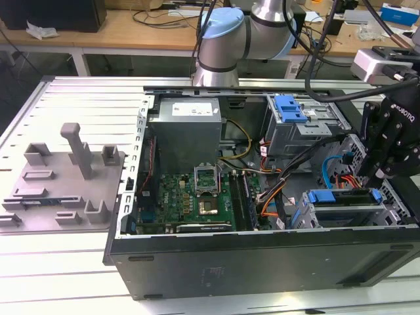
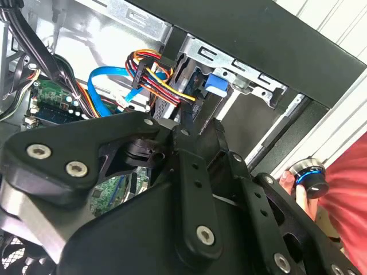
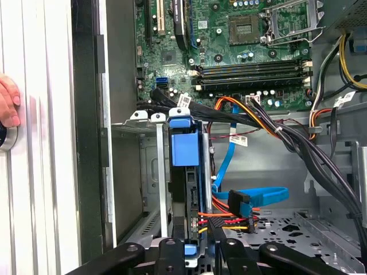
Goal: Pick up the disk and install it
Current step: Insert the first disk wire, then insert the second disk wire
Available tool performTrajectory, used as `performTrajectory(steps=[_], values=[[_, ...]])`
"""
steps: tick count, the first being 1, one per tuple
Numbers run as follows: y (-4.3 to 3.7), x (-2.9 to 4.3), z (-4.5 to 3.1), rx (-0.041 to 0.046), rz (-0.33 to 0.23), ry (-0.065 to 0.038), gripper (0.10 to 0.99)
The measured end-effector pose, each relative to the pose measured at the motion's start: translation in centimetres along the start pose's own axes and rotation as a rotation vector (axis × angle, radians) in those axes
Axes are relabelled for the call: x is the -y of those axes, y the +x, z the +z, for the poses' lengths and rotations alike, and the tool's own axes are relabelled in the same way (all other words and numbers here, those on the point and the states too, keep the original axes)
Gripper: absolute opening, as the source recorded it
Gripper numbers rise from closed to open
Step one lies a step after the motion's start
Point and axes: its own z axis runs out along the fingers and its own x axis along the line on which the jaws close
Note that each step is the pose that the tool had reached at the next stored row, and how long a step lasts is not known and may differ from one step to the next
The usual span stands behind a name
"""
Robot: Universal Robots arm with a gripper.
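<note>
One open computer case [image 1: 262, 262], one motherboard [image 1: 197, 197], one grey fixture [image 1: 65, 177], one hand [image 3: 8, 100].

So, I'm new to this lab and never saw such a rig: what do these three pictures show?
A robot arm reaches over an open computer case lying on a table. The exterior view looks on from outside; both wrist views come from cameras riding on the arm. Its black gripper hangs close by the disk in its blue carrier; whether it grips it I cannot tell. A grey fixture lies beside the case. A person's hand holds a round knob beside the case.
</note>
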Motion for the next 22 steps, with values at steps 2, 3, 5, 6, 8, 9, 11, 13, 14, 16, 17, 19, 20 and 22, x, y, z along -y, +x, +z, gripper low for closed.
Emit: performTrajectory(steps=[2,3,5,6,8,9,11,13,14,16,17,19,20,22], values=[[0.0,0.0,0.0,-0.0001,0.0,0.0,0.302],[0.0,0.0,0.0,-0.0001,0.0,0.0,0.302],[0.0,0.0,0.0,-0.0002,0.0,0.0,0.302],[0.0,0.0,0.0,-0.0002,0.0,0.0,0.302],[0.0,0.0,0.0,-0.0003,0.0,0.0,0.302],[0.0,0.0,0.0,-0.0003,0.0,0.0,0.302],[0.0,0.0,0.0,-0.0004,0.0,0.0,0.302],[-0.48,0.0,-0.06,-0.0095,0.0,0.0,0.302],[-0.92,-0.02,-0.13,-0.0219,0.001,0.001,0.302],[-1.78,0.0,-0.41,-0.0514,0.002,0.001,0.302],[-2.16,0.03,-0.86,-0.0703,0.002,0.001,0.302],[-2.58,0.07,-1.44,-0.0943,0.003,0.001,0.302],[-2.87,0.08,-1.99,-0.1103,0.004,0.001,0.302],[-3.66,-0.01,-3.18,-0.1402,0.005,0.003,0.302]])
